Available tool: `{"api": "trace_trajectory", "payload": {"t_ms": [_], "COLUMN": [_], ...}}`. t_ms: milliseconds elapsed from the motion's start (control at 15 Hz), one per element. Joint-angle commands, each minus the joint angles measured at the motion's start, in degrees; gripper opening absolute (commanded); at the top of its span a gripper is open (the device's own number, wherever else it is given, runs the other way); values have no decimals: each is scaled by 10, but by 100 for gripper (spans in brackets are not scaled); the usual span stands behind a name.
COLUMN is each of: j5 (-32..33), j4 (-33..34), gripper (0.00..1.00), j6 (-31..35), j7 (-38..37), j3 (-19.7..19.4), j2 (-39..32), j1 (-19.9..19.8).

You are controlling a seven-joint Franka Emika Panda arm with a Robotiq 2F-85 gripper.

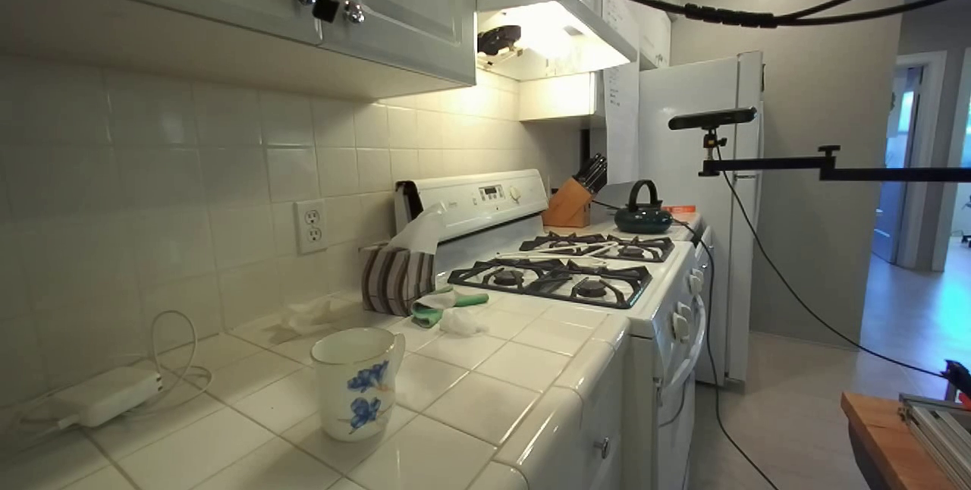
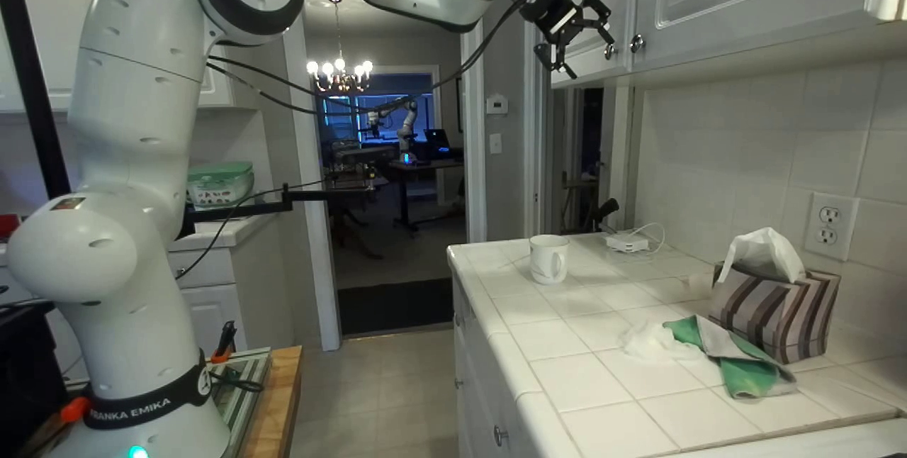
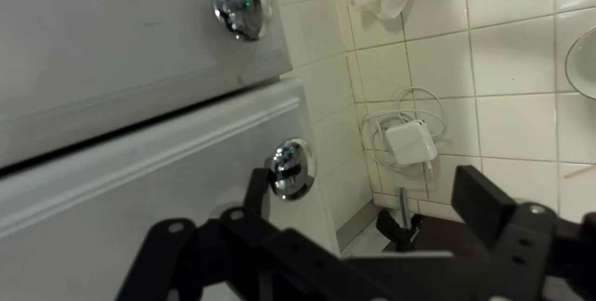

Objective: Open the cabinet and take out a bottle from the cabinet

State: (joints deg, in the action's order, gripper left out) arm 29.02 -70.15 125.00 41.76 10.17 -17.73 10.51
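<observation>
The white upper cabinet [image 1: 413, 16] has its panelled doors shut in both exterior views. Two round silver knobs, a nearer knob [image 3: 292, 169] and a farther knob [image 3: 242, 5], sit at the doors' lower corners on either side of the seam. My gripper [image 2: 592, 58] is open in front of these knobs, with nothing between its fingers. In the wrist view, one finger [image 3: 257, 191] overlaps the edge of the nearer knob; whether it touches, I cannot tell. The opposite finger [image 3: 482, 208] stands well away over the counter. The bottle is out of view.
Below the cabinet runs a white tiled counter [image 2: 595, 323]. On it are a flowered mug [image 1: 353, 399], a white charger [image 1: 110, 393] with its cable, a striped tissue box [image 2: 772, 313] and a green cloth [image 2: 740, 366]. A range hood [image 1: 557, 27] adjoins the cabinet above the stove [image 1: 561, 277].
</observation>
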Motion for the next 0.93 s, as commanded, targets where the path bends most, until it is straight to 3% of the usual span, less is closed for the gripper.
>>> {"api": "trace_trajectory", "payload": {"t_ms": [0,267,467,867], "j5": [-43,-86,-67,-34], "j4": [-72,-134,-160,-140], "gripper": [100,100,100,100], "j6": [-38,-80,-67,-63], "j7": [15,5,-34,-73], "j3": [19,40,40,18], "j2": [68,121,149,139], "j1": [-1,1,2,-14]}}
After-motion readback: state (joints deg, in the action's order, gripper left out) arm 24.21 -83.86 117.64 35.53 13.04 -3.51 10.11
